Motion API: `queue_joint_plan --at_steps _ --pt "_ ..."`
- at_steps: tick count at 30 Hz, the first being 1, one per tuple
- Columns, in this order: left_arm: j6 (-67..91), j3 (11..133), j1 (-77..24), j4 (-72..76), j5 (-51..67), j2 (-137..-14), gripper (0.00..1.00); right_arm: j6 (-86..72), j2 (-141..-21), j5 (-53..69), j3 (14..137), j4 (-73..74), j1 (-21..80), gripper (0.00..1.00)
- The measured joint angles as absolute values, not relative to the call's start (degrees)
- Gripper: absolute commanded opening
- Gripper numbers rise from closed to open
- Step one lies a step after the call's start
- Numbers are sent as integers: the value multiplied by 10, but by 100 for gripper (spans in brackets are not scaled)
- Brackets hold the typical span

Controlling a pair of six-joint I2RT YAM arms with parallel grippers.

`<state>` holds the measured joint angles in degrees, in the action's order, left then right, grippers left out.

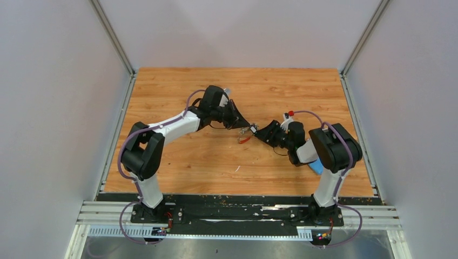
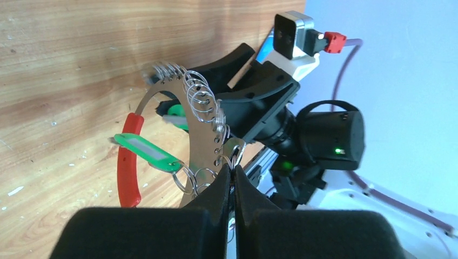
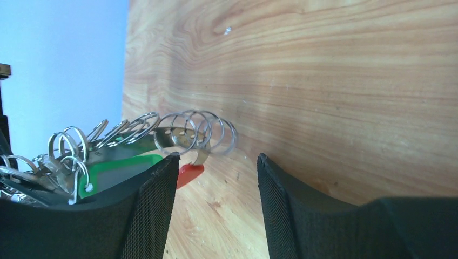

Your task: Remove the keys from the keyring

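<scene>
The keyring [image 2: 202, 137] is a silver arc with a row of small split rings and a red sleeve [image 2: 129, 164], held above the table. A green-headed key [image 2: 146, 151] hangs from it, and a second green one [image 2: 175, 111] shows behind. My left gripper [image 2: 233, 171] is shut on the ring's rim, pinching small split rings. My right gripper [image 3: 216, 162] is open, close against the keyring [image 3: 192, 132]. The green key [image 3: 116, 170] lies outside its left finger [image 3: 156, 199], and the red sleeve tip [image 3: 189, 174] is just inside it. In the top view the keyring [image 1: 246, 133] hangs between both grippers.
A blue cloth [image 1: 316, 167] lies on the wooden table [image 1: 216, 162] under the right arm. Grey walls close in the left, right and back sides. A small pale scrap [image 1: 236, 169] lies on the table near the front.
</scene>
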<state>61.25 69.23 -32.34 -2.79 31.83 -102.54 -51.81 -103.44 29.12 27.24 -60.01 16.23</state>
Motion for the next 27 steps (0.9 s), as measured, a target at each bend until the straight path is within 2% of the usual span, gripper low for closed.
queue_joint_plan --at_steps 4,8,18,27 --pt "616 697 -323 -38 318 -1011 0 -575 -1103 306 253 -757 162 59" --pt "624 711 -324 -50 319 -992 0 -613 -1108 310 237 -821 162 59" --pt "670 729 -329 -44 320 -957 0 -641 -936 308 213 -859 162 59" --pt "692 757 -346 -55 317 -919 0 -625 -851 301 207 -818 162 60"
